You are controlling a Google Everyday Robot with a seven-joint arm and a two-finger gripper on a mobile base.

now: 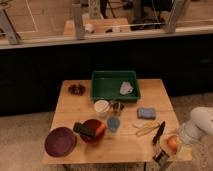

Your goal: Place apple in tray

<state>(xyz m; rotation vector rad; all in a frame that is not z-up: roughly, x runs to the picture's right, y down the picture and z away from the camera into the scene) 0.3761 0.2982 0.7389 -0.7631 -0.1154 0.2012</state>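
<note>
On the table's far side, tray (pixel 106 85) holds one pale crumpled thing (pixel 126 88). Red bowl (pixel 93 135) holds a black block (pixel 83 130). Apple (pixel 173 143) sits at the front right corner, well apart from tray; it is round with no long axis, stem side unclear. Gripper (pixel 166 151) is right at the apple; grip state: cannot tell.

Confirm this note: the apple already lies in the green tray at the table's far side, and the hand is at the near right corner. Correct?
No. The camera view shows the apple at the table's near right corner, close by the hand, not in the tray. The rest holds.
</note>
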